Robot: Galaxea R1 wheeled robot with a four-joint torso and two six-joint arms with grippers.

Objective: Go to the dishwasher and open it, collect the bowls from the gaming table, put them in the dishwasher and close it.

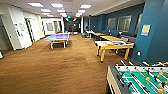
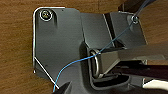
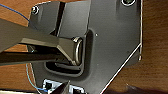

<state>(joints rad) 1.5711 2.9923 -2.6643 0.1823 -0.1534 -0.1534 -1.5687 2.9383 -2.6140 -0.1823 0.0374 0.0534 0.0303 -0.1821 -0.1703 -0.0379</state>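
Across the brown carpet, the gaming table stands ahead on your right past the foosball table, so drive slowly and steer wide; whether either pincer is open, you cannot tell.

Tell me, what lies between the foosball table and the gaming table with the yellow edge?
In the head view, bare brown carpet lies between the foosball table and the gaming table. Nothing stands on that stretch.

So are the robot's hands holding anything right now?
Left tool: cannot be told from these pictures.
Right tool: cannot be told either.
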